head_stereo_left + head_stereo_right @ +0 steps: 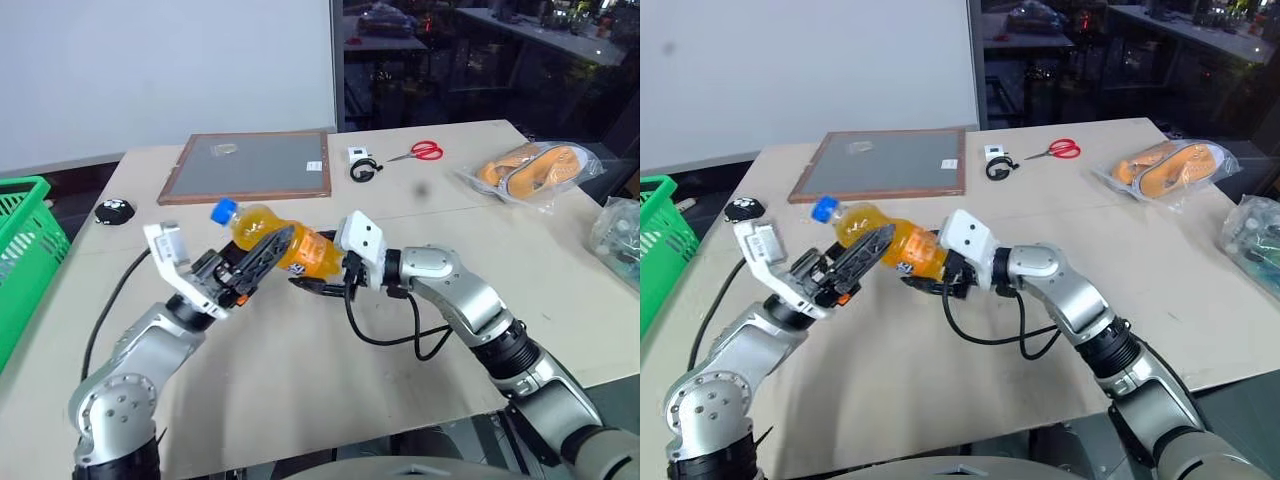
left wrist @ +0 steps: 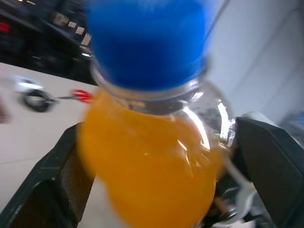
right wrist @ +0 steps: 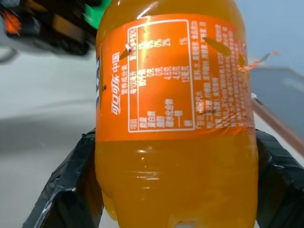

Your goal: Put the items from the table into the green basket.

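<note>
We find the orange-drink bottle (image 1: 285, 242) held clear above the tabletop (image 1: 300, 370), lying near level, blue cap toward the green basket (image 1: 25, 250) at the left edge. The right gripper (image 1: 322, 281) holds its base; the left gripper (image 1: 262, 262), jaws wide, straddles its shoulder.

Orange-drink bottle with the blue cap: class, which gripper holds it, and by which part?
The right gripper holds the clear plastic orange-drink bottle by its lower body. The left gripper's open fingers flank its shoulder below the blue cap.
</note>
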